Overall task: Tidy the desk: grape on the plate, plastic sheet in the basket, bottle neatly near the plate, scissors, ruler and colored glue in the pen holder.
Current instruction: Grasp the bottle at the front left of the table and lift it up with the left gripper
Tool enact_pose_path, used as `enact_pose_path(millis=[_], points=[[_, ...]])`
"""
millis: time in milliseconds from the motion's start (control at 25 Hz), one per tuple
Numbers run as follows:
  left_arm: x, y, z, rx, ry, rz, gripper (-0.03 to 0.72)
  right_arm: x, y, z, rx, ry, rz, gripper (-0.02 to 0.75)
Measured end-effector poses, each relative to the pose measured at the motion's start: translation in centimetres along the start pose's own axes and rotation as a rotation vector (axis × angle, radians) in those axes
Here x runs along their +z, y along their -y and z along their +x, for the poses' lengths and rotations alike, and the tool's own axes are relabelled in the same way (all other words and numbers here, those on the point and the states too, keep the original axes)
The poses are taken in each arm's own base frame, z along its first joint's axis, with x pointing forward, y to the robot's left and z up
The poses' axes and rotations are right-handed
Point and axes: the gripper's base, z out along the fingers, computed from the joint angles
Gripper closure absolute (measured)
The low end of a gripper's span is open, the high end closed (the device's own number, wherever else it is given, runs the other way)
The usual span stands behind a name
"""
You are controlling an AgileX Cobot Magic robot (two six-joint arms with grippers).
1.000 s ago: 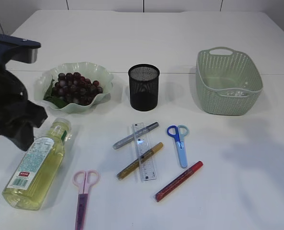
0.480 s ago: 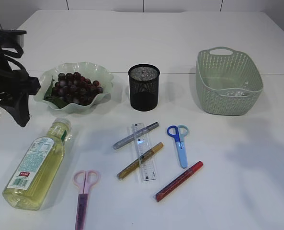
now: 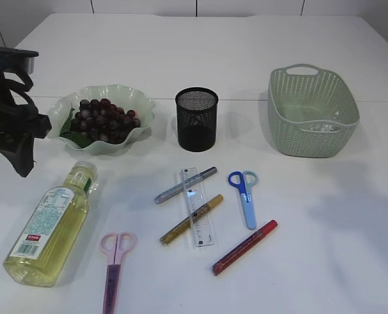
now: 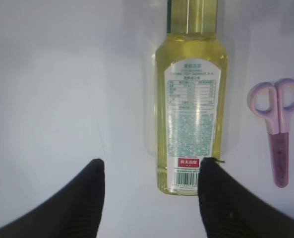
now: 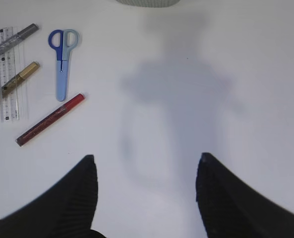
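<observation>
The left gripper (image 4: 149,171) hangs above the table with its two dark fingers (image 4: 85,193) spread wide and nothing between them. Directly ahead of it, below the fingertips, the bottle (image 4: 191,114) of yellow liquid lies on its side, base toward the gripper and neck pointing away; its base sits just inside the right-hand finger. Beside the bottle, off to that same side, lie the pink scissors (image 4: 277,130), handles away from the gripper. In the exterior view this arm shows only as a dark shape at the left edge, with the plate (image 3: 141,127) just beyond it, and the grapes (image 3: 105,120) heaped on that plate.

The right gripper (image 5: 144,163) is likewise spread wide and empty, hovering over bare white table (image 5: 226,59) with its shadow falling ahead of it. Ahead and to its left lie the red glue pen (image 5: 50,119), the blue scissors (image 5: 62,62), the clear ruler (image 5: 7,74), the gold glue pen (image 5: 10,85) running under the ruler, and the grey glue pen (image 5: 15,42) at the far corner. Straight ahead, only the rim of the green basket (image 5: 144,2) shows at the frame's top edge.

Seen from outside, the black mesh pen holder (image 3: 196,119) stands upright between plate and basket. Something pale and clear lies on the basket floor (image 3: 321,127), possibly the plastic sheet, though the view is too poor to be sure.
</observation>
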Motion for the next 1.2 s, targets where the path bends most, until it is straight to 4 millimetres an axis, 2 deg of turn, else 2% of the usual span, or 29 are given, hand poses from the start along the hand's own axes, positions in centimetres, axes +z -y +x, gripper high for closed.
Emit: enact_pose_path(millis=[120, 280, 360, 960, 1200], points=[[0.2, 0.2, 0.0, -0.005, -0.009, 0.015, 0.237, 0.0, 0.0, 0.0, 0.001, 0.0, 0.0, 0.247], [1.0, 0.7, -0.4, -0.004, -0.027, 0.054, 0.09, 0.0, 0.0, 0.0, 0.001, 0.0, 0.001, 0.247], [1.5, 0.9, -0.6, -0.001, -0.041, 0.065, 0.05, 0.0, 0.0, 0.0, 0.001, 0.0, 0.001, 0.248], [6.5, 1.8, -2.3, 0.004, -0.103, 0.061, 0.04, 0.0, 0.0, 0.0, -0.001, 0.0, 0.001, 0.248], [7.3, 2.0, -2.9, 0.002, -0.097, 0.067, 0.059, 0.0, 0.0, 0.0, -0.001, 0.0, 0.001, 0.248]])
